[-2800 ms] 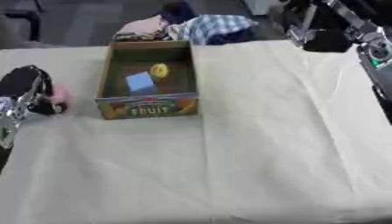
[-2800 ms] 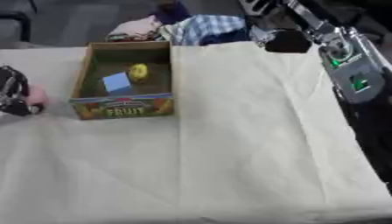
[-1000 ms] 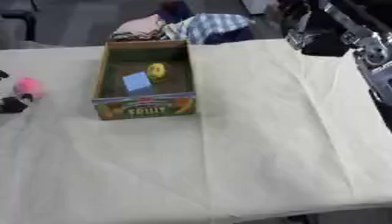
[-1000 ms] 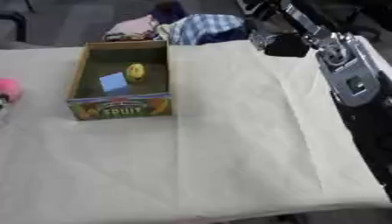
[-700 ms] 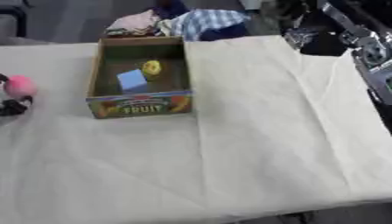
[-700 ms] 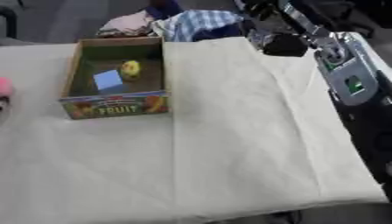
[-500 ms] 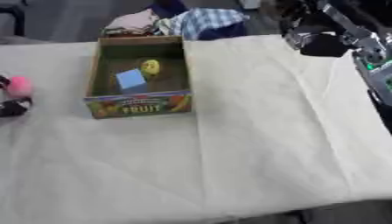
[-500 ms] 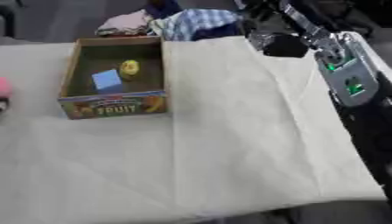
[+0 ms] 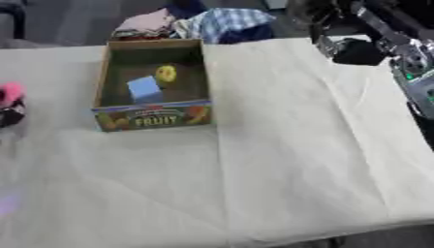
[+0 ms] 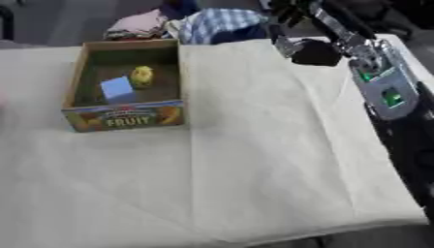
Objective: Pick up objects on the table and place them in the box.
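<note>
A cardboard fruit box (image 9: 152, 120) is sitting on the left half of a table covered in a cream cloth (image 9: 288, 145), its near wall printed with the word FRUIT and pictures of fruit. Inside the box, a blue cube (image 9: 144, 89) is lying toward the near left part of the floor, and a small yellow object (image 9: 166, 73) is lying just beyond it, toward the far right; the two are close together but whether they are touching cannot be told.

At the far left edge of the left eye view, the robot's left hand (image 9: 10, 115) is showing only as a dark patch against the cloth, and a pink object (image 9: 10, 92) is sitting at its top, well to the left of the box and outside it. The hand appears to be in contact with the pink object, but the fingers are too blurred and cropped to say whether they are curled round it or spread.

The robot's right hand (image 10: 312, 51) is hanging at the far right of the table, near the cloth's far edge, as a dark rounded mass below its silver and black arm. Its finger spread cannot be told.

Beyond the far edge of the table, a heap of clothes (image 9: 199, 22), pink and blue-checked, is lying behind the box.
</note>
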Tool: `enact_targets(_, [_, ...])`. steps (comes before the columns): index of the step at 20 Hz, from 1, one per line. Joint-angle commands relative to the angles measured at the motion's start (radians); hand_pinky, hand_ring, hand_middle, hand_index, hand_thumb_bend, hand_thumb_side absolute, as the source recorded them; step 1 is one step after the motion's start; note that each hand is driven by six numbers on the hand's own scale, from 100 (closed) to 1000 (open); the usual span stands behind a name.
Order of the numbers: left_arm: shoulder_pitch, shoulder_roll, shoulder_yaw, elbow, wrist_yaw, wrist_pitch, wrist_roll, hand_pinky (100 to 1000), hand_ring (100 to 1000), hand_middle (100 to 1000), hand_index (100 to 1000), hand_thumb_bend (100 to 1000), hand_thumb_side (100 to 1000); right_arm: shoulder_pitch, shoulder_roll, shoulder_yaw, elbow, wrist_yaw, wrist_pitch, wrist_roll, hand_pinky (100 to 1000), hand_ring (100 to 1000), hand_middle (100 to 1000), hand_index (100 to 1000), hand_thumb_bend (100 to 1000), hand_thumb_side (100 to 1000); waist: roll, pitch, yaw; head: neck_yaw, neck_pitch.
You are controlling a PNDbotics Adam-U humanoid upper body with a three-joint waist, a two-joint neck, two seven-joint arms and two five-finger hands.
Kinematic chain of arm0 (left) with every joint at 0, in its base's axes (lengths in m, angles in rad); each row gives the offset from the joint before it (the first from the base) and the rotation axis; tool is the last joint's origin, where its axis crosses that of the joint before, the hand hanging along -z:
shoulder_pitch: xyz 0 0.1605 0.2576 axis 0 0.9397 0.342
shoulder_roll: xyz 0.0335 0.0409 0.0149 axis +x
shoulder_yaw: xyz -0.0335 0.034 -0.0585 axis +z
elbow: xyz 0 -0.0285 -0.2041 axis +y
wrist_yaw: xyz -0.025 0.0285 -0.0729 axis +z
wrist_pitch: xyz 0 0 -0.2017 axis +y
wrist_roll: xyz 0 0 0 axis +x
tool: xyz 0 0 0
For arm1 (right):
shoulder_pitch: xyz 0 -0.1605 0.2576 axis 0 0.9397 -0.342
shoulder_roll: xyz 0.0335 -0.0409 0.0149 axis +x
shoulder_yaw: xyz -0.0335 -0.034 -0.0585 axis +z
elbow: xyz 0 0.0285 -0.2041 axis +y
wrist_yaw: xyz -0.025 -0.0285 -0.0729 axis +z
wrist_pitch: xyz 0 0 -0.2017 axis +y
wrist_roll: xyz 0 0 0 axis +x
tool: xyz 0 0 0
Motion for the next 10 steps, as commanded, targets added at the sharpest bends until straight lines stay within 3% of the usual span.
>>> enact_targets(1, [-0.023, 0.043, -0.019, -0.096, 0.052, -0.027, -0.007, 570, 459, 416, 476, 188, 100, -0.011, -0.016, -0.011, -0.006, -0.009, 0.002, -0.003, 680, 722, 720, 865, 100, 574, 0.004, -0.023, 0.003, -0.002, 0.0])
enact_targets(10, [-0.065, 0.006, -0.106, -0.312, 0.126, -0.08, -0.123, 576, 465, 422, 482, 179, 100, -0.003, -0.01, -0.01, -0.005, -0.011, 0.002, 0.0, 680, 722, 718, 865, 100, 580, 0.01, -0.036, 0.002, 0.025, -0.004])
